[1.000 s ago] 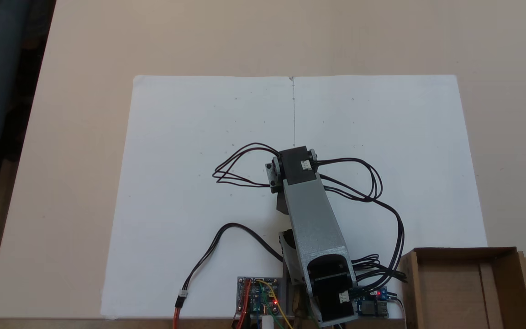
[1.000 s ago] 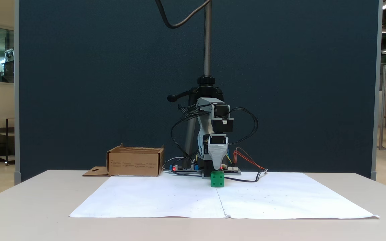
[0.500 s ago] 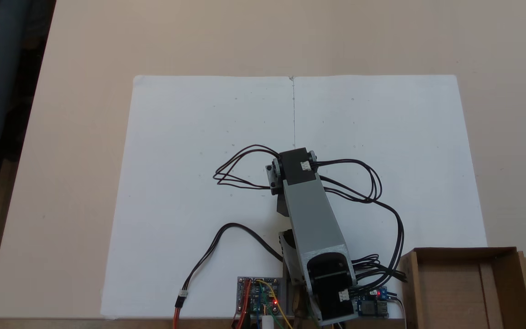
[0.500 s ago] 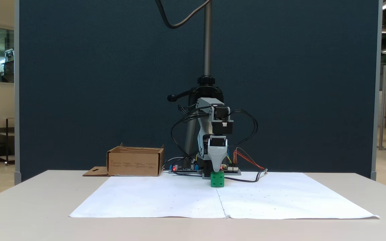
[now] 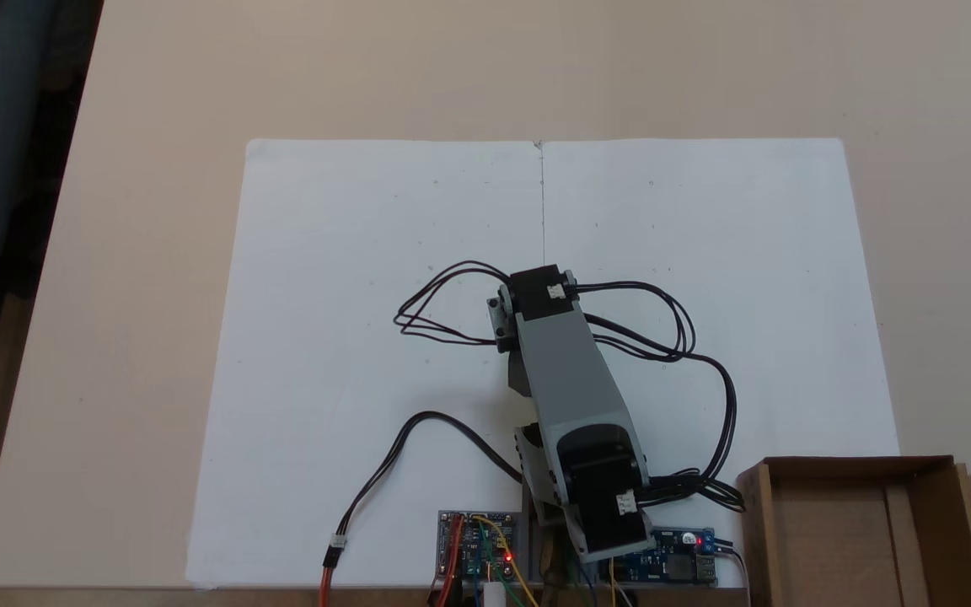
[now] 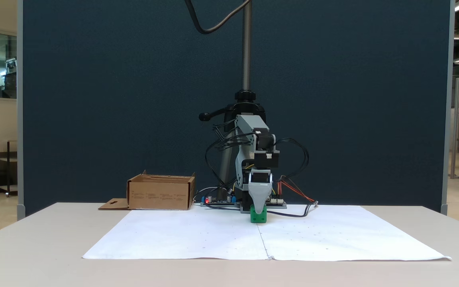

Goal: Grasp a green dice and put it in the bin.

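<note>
1. Now, at the left of the side-on fixed view, the bin (image 6: 161,193) is seen standing on the table (image 6: 34,239), well apart from the action and open at the top.
2. Moving to the centre, the green dice (image 6: 258,216) is found resting on the white paper (image 6: 197,235), right on the seam between the two sheets.
3. Directly above it, the gripper (image 6: 258,210) is pointed straight down, its grey tip reaching over the dice's top edge.
4. The state of the jaws cannot be told: a single tapered tip is presented to this camera, and from above the fingers are hidden under the arm (image 5: 570,379).
5. No long axis is offered by a cube, so the coming move is judged to turn on whether the dice is centred between the jaws; it appears to lie straight beneath them.
6. Once gripped, the dice must be carried leftward in this view, towards the bin.
</note>
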Motion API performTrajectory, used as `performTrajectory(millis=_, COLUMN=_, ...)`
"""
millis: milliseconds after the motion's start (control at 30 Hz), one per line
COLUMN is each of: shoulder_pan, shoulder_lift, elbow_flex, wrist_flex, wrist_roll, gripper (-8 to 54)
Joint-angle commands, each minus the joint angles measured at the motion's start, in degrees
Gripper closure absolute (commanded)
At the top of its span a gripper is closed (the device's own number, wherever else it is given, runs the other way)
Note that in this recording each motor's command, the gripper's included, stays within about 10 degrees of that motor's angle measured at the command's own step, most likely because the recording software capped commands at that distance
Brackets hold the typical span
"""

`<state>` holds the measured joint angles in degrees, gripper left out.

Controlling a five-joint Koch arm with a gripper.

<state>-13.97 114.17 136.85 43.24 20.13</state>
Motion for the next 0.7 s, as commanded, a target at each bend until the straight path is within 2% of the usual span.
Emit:
performTrajectory(millis=0, shoulder_pan=-0.2, shoulder_lift=0.0, elbow_flex=0.2, wrist_flex=-1.9, wrist_roll=1.3, gripper=1.6)
performTrajectory(millis=667, shoulder_pan=3.0, shoulder_lift=-2.6, elbow_flex=4.2, wrist_flex=-9.5, wrist_roll=-1.9, gripper=2.9)
